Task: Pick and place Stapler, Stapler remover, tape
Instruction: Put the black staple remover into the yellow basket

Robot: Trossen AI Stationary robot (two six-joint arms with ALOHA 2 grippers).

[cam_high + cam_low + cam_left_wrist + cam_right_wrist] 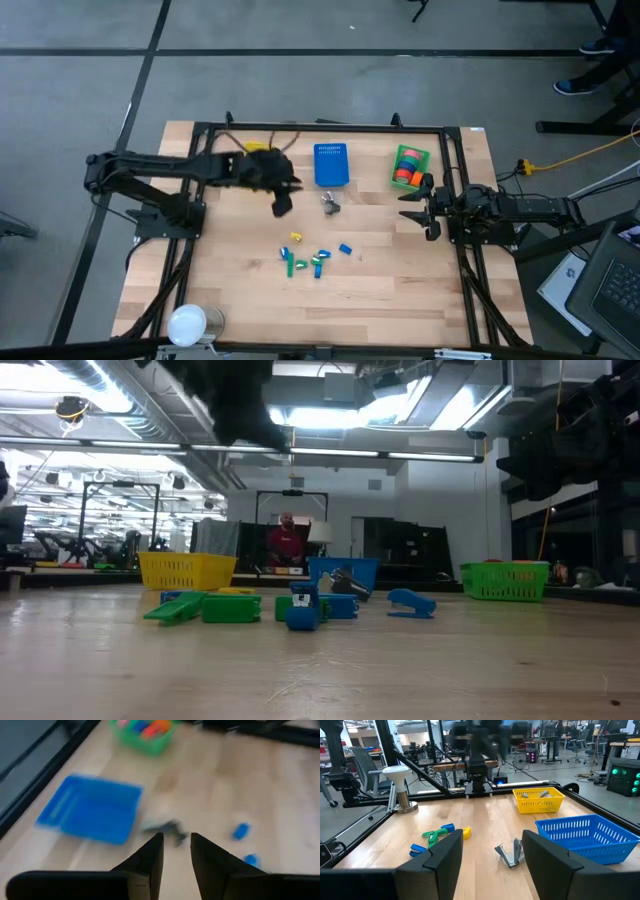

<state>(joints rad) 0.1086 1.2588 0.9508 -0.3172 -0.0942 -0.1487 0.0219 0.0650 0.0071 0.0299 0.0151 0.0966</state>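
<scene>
Left gripper (281, 205) hanging over the table, fingers (150, 860) a narrow gap apart, nothing held. Metal stapler remover (331, 204) lying just right of it, near the blue basket (331, 165); closer than right gripper (424, 208), parked open.

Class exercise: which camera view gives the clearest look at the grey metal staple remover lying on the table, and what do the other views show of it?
The right wrist view: the staple remover lies close and sharp, between that arm's own fingers. The high view shows only a tiny grey shape below the blue basket. The left wrist view shows it blurred. The low view shows it partly hidden.
</scene>
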